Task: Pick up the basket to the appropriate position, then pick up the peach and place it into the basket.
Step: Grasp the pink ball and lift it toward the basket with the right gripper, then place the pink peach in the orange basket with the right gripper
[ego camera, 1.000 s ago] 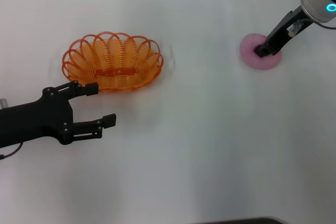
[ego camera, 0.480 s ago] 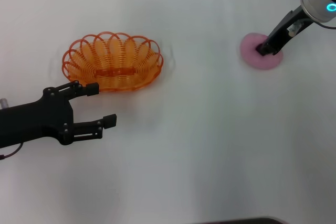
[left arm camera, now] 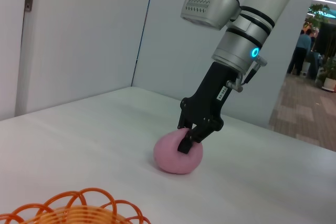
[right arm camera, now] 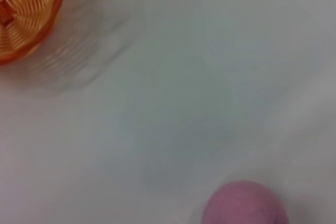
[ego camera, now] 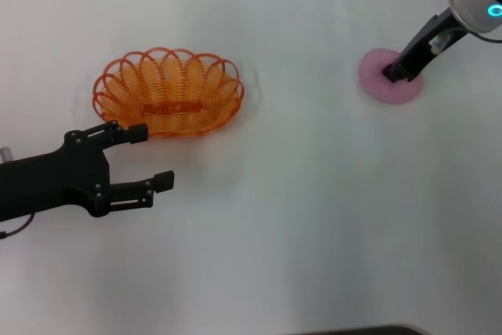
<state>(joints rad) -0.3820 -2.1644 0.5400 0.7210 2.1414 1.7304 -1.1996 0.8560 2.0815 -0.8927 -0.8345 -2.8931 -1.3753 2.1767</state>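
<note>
The orange openwork basket stands upright on the white table at the left; its rim also edges the left wrist view, and part of it shows in the right wrist view. The pink peach rests on the table at the far right, seen too from the left wrist and the right wrist. My right gripper comes down on the peach's top, its dark fingers closed against the fruit. My left gripper hovers open just in front of the basket, holding nothing.
White tabletop spreads between basket and peach and toward the front edge. A pale wall rises behind the table in the left wrist view.
The right gripper's tip has stayed in the same place on the peach. The peach, the basket and the left arm stay where they were.
</note>
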